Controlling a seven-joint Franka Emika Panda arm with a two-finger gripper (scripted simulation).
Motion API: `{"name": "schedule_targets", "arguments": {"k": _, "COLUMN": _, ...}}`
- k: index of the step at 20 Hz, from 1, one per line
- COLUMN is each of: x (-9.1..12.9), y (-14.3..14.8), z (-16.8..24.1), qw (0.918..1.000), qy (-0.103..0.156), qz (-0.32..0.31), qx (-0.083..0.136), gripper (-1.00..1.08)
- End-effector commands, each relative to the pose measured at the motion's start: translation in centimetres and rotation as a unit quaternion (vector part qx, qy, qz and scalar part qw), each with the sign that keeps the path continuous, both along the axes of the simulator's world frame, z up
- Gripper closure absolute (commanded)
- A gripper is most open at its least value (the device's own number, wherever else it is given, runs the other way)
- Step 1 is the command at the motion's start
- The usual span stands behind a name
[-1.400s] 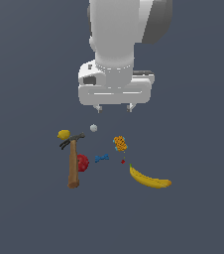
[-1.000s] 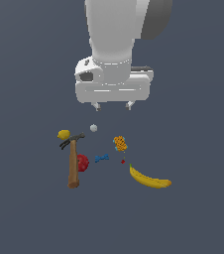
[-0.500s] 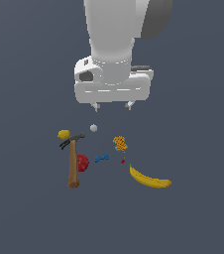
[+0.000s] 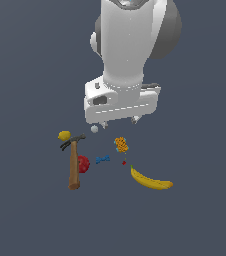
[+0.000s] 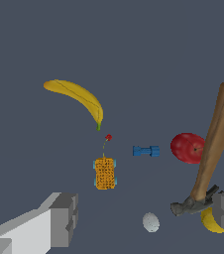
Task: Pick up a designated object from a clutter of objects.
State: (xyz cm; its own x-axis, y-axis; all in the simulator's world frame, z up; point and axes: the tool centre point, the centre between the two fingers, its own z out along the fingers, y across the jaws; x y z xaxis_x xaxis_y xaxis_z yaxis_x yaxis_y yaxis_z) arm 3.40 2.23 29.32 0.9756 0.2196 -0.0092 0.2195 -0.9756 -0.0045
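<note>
A: Where is the banana (image 4: 151, 180)?

B: It lies on the tabletop (image 4: 30, 75), at about 4 o'clock from the orange lump (image 4: 121, 145), away from the hammer (image 4: 74, 162) and red ball (image 4: 83, 164).

A: And the gripper (image 4: 119, 122)?

B: It hangs up high with its fingers (image 5: 63, 218) wide apart, holding nothing.

1. Both renders are evenly and moderately lit, with no visible light source.
2. The dark grey-blue tabletop (image 4: 30, 215) is flat in tone, without glare or cast shadows.
3. The white arm (image 4: 130, 45) shades softly to grey at its edges.
4. Edges are slightly soft and pixelated; small items lack detail.
5. No edge distortion shows.
</note>
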Motion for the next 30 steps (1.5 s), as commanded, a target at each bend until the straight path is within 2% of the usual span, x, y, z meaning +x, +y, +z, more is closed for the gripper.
{"name": "schedule_targets", "arguments": {"k": 1, "x": 1.1, "y": 0.9, "z": -1.4, "qw": 0.9994, "qy": 0.000, "qz": 0.035, "qx": -0.003, "gripper": -0.92}}
{"name": "schedule_targets", "arguments": {"k": 5, "x": 3.3, "y": 2.7, "z": -4.4, "qw": 0.9947, "qy": 0.000, "qz": 0.102, "qx": -0.007, "gripper": -0.92}}
{"name": "schedule_targets", "arguments": {"k": 9, "x": 5.2, "y": 4.8, "z": -7.8, "qw": 0.9848, "qy": 0.000, "qz": 0.173, "qx": -0.010, "gripper": -0.92}}
{"name": "schedule_targets", "arguments": {"k": 12, "x": 6.4, "y": 6.4, "z": -10.5, "qw": 0.9742, "qy": 0.000, "qz": 0.226, "qx": -0.010, "gripper": -0.92}}
{"name": "schedule_targets", "arguments": {"k": 16, "x": 7.7, "y": 8.7, "z": -14.2, "qw": 0.9561, "qy": -0.001, "qz": 0.293, "qx": -0.008, "gripper": -0.92}}
{"name": "schedule_targets", "arguments": {"k": 23, "x": 8.8, "y": 11.8, "z": -19.3, "qw": 0.9255, "qy": -0.003, "qz": 0.379, "qx": -0.003, "gripper": -0.92}}
{"name": "schedule_targets", "arguments": {"k": 27, "x": 9.1, "y": 12.9, "z": -21.1, "qw": 0.9130, "qy": -0.004, "qz": 0.408, "qx": -0.001, "gripper": -0.92}}
{"name": "schedule_targets", "arguments": {"k": 30, "x": 9.1, "y": 13.4, "z": -22.0, "qw": 0.9070, "qy": -0.005, "qz": 0.421, "qx": 0.000, "gripper": -0.92}}
